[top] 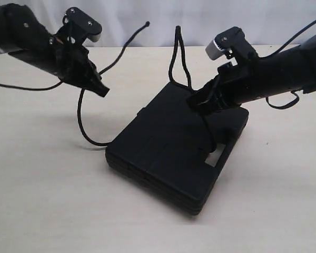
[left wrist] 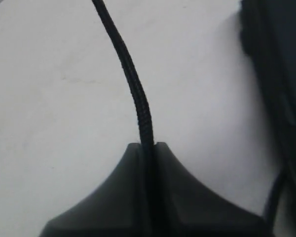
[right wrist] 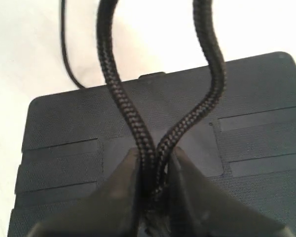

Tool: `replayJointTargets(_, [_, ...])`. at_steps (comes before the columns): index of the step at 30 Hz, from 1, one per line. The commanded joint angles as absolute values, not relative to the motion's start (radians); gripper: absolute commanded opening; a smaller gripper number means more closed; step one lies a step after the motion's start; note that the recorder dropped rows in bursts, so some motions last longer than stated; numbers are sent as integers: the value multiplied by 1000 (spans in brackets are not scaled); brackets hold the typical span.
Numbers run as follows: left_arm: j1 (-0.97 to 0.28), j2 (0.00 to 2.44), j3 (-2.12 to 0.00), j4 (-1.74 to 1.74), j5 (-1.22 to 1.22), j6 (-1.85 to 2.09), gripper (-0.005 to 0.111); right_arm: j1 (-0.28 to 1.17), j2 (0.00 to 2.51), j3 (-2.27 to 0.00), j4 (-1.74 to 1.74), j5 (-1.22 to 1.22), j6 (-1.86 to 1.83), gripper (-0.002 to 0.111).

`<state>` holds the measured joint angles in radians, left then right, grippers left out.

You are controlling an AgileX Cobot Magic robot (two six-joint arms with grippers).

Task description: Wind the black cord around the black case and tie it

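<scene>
Exterior: case sits mid-table, handle cut-out near right. Left gripper hangs left of it, clamped on the cord, which sags to the case's left edge. Right gripper is over the far right of the lid.
Left wrist: jaws tight on one strand, case just beside.
Right wrist: jaws pinch two strands of a loop together. I reckon both holds keep tension for tying. Arm cables nearby could snag.

The black case, rectangular with ribbed panels, is laid flat, its cut-out handle at the near right. The braided black cord is raised in a loop above it and curved down to its left edge.
</scene>
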<state>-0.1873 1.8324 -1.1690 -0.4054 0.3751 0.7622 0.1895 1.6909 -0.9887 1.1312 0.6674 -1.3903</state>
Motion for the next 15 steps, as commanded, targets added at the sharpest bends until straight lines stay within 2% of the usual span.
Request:
replayJointTargets(1, [-186,1706,-1011,-747,364,1239,0,187,1679,-995,1170,645,-1364,4])
replayJointTargets(4, [-186,1638,-919,-895,362,1418,0,185,1679,-995,1170,643,-1364,4])
replayJointTargets(9, [-184,1572,-841,-902,393,1479,0,126,1681,-995,1170,646,-1345,4])
replayJointTargets(15, [-184,1541,-808,-902,454,1560,0,15,1729,-995,1170,826,-1421,4])
